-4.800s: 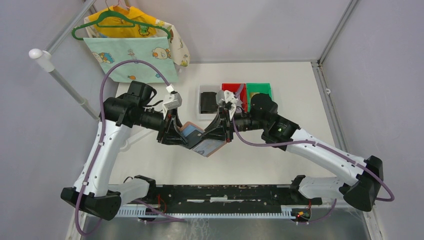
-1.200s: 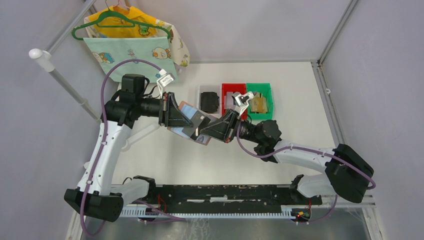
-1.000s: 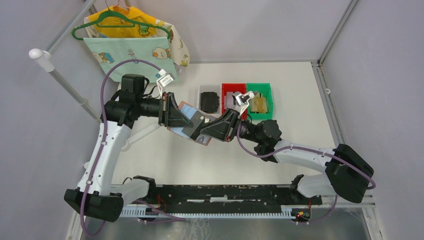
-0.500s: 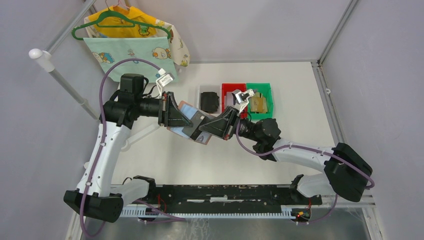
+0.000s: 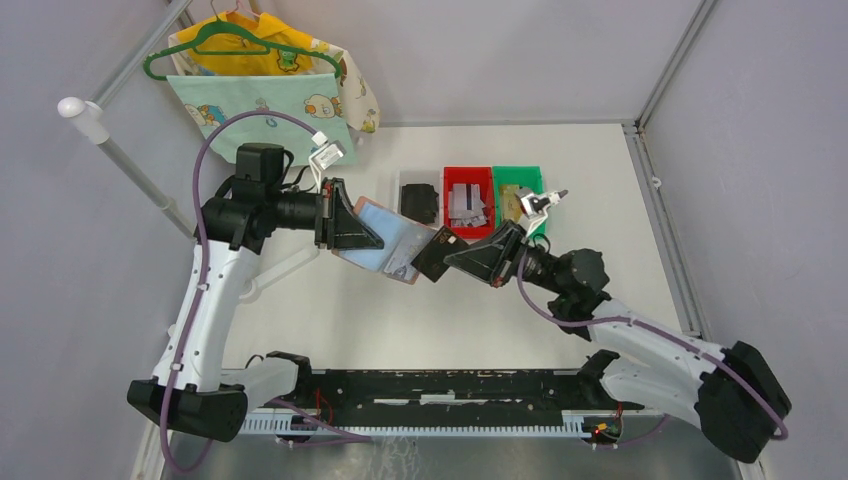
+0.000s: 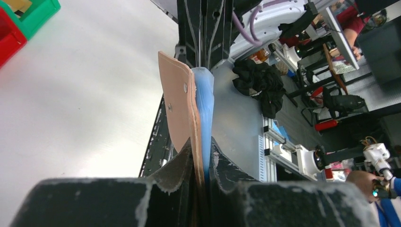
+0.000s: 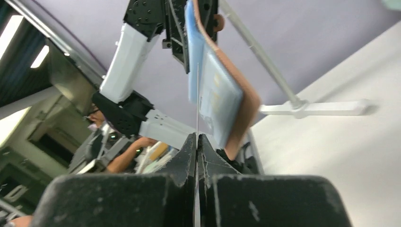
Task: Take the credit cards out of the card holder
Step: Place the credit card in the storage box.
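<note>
Right gripper [image 5: 457,258]: pinched closed on a dark credit card [image 5: 434,258], just beside the holder.
Credit card: judged thin, stiff, light and slick; best taken near an edge.
Card holder [image 5: 384,237]: aloft, soft, clamped between the narrowly parted jaws of the left gripper [image 5: 372,240].
Red bin [image 5: 468,170]: grey cards [image 5: 466,200] inside.

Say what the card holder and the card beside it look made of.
The card holder: matte pinkish-tan leather or imitation, with a metal stud. Its inner sleeves: glossy, translucent blue, probably vinyl. The card: dark, likely plastic; edge-on it is a straight hairline, so thin and stiff.
</note>
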`<move>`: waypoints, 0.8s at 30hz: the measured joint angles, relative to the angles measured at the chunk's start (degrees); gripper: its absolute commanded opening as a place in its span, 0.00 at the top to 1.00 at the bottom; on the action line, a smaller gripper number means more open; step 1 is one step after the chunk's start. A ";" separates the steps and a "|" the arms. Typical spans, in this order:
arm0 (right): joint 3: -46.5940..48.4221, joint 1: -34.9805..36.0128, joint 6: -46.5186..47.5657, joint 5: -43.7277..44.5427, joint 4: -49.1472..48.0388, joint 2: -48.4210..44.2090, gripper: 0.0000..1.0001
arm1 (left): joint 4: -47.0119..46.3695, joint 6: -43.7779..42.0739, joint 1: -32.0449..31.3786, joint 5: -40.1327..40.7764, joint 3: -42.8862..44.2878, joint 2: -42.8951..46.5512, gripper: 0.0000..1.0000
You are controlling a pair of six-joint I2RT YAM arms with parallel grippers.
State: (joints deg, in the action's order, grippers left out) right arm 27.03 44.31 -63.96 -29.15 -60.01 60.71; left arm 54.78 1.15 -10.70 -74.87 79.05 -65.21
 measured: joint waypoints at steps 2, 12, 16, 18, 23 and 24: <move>-0.70 -3.72 1.27 -1.97 4.31 -3.91 1.00 | 0.83 -1.20 0.20 0.07 0.44 -0.33 0.98; 5.25 -25.31 14.47 -10.45 33.40 -10.67 1.00 | 6.25 -7.87 0.52 1.44 2.75 -2.32 0.98; 15.56 -25.97 23.28 -10.14 44.92 -0.85 1.00 | 7.93 -10.99 0.52 2.56 4.15 -2.21 0.98; 20.63 -25.70 26.86 -9.64 48.28 5.14 1.00 | 8.33 -12.31 0.55 3.13 4.26 -1.88 0.98; 34.21 -22.56 34.32 -7.10 55.87 22.99 1.00 | 10.01 -16.02 0.61 4.81 4.20 -0.37 0.98; 36.83 -21.66 35.54 -6.51 57.79 26.34 1.00 | 10.34 -16.81 0.61 4.94 4.13 -0.09 0.98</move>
State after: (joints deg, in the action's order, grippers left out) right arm 63.86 22.65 -28.42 -35.66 -2.22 87.05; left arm 65.12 -15.66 -10.09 -69.93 83.18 -65.30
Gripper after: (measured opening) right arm 0.007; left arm 0.173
